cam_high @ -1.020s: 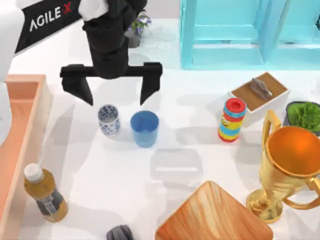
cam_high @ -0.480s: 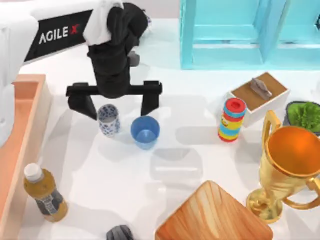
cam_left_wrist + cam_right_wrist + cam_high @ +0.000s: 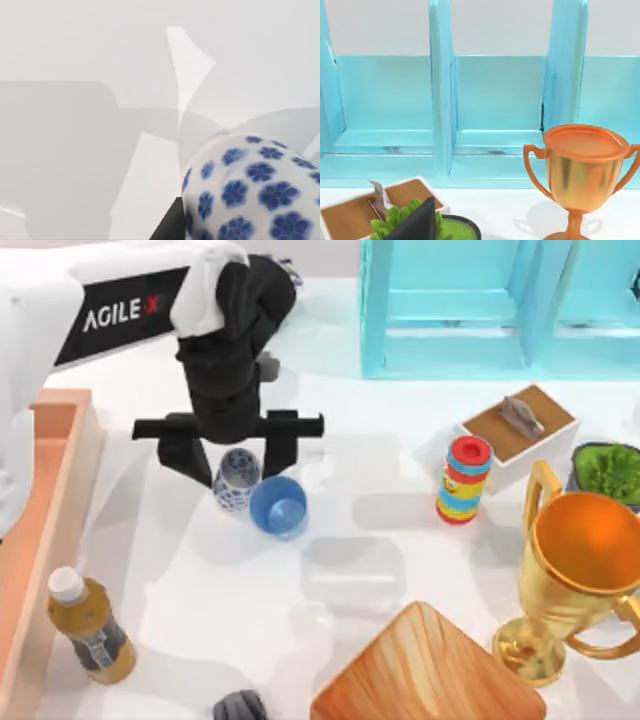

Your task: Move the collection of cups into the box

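The white cup with blue flowers [image 3: 237,481] leans over on the table between the black fingers [image 3: 186,454] of my left gripper [image 3: 233,462]. The fingers stand close on either side of it and the gripper is still open. The left wrist view has this cup [image 3: 250,190] very near. The plain blue cup [image 3: 277,507] is tipped against the floral one, on the side nearer the front. The orange-brown box [image 3: 88,465] lies along the table's left edge. My right arm is parked, with a dark part of its gripper [image 3: 415,224] low in the right wrist view.
A tea bottle [image 3: 88,628] stands beside the box at the front left. A gold trophy [image 3: 580,560], ring toy [image 3: 464,480], white box with brown top [image 3: 520,428] and green plant [image 3: 608,470] fill the right. A teal shelf [image 3: 480,310] is behind, a wooden board [image 3: 425,670] in front.
The left gripper came down around the floral cup and its fingers moved closer together. The floral cup shifted right and tilted. The blue cup slid left and tipped.
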Robot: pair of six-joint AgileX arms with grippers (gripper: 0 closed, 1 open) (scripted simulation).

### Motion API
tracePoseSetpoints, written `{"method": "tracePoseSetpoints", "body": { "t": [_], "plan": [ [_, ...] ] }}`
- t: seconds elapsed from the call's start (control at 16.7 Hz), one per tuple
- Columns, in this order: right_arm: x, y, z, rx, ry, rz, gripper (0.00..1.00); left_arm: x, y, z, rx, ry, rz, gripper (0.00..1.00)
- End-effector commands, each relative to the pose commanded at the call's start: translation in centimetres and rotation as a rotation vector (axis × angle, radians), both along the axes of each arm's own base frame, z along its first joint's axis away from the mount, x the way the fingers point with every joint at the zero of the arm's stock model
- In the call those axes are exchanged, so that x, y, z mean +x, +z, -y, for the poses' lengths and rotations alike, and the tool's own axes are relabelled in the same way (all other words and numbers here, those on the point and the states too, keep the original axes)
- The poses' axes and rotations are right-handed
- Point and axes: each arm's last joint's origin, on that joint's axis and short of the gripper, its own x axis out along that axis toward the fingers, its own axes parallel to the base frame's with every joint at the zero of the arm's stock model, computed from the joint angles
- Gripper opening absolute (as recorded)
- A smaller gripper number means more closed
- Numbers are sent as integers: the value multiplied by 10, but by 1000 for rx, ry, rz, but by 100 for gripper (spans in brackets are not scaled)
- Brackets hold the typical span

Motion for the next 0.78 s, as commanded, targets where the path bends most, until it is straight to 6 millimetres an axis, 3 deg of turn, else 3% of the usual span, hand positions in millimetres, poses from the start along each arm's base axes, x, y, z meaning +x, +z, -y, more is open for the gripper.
{"method": "tracePoseSetpoints", "body": {
  "t": [0.3, 0.78],
  "plan": [
    [0, 0, 0, 0, 0, 0, 100, 0, 0, 0, 0, 0, 0, 2],
    [0, 0, 0, 0, 0, 0, 100, 0, 0, 0, 0, 0, 0, 0]
  ]
}}
